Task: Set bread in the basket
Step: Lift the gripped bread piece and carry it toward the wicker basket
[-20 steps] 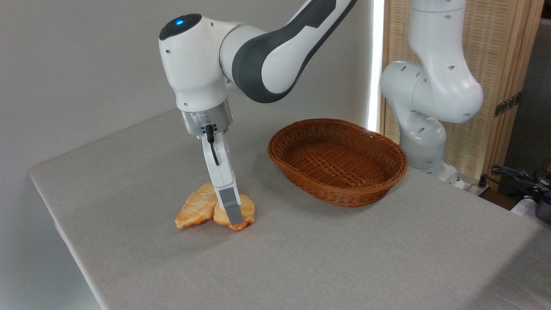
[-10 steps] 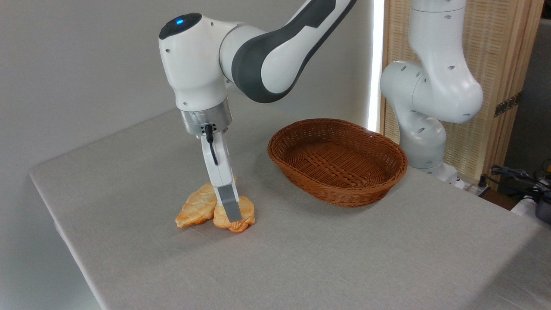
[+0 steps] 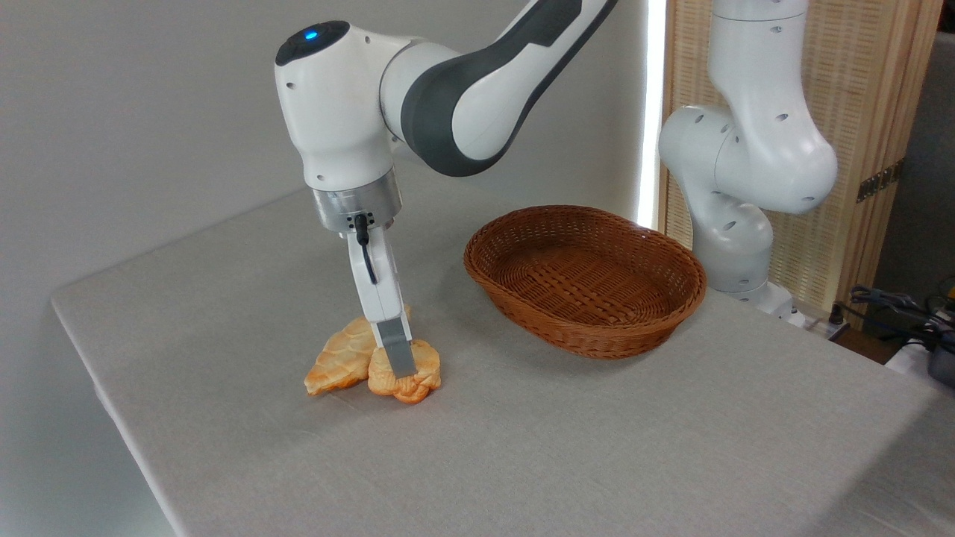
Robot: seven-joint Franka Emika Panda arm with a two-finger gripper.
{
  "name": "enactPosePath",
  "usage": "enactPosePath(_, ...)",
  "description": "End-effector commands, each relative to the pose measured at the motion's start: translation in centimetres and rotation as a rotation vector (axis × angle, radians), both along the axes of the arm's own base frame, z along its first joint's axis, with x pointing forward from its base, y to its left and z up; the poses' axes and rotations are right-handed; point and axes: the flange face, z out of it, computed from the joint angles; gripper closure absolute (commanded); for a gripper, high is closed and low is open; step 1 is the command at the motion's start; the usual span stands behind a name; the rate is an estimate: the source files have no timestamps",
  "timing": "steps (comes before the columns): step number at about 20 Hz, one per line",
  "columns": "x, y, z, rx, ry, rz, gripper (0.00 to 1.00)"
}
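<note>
The bread (image 3: 422,372), a small puffy golden-orange bun, sits on the grey table (image 3: 537,447) at front left, its underside still at the cloth. My gripper (image 3: 404,367) reaches down onto it from above. The near grey finger (image 3: 398,352) lies against the bun's front, and the far finger is hidden behind it. The jaws look shut on the bun, which appears squeezed and tipped up. The basket (image 3: 597,344), oval brown wicker, stands to the right of the bun with nothing in it.
A flat leaf-shaped braided loaf (image 3: 336,362) lies touching the bun's left side. The arm's white base (image 3: 735,246) stands behind the basket at the right. A bamboo screen (image 3: 865,112) is behind it. Cables (image 3: 895,306) lie off the table's right edge.
The gripper has stayed at the same height, and its jaws have closed in on the bun. The bun has bunched up and tipped upward. The flat loaf and basket have not moved.
</note>
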Motion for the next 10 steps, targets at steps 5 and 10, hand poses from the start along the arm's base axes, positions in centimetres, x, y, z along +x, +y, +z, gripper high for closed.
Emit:
enactPosePath(5, -0.9, -0.1, 6.4, -0.064, -0.038, 0.093, 0.44)
enactPosePath(10, -2.3, -0.4, 9.8, -0.058, -0.001, 0.232, 0.44)
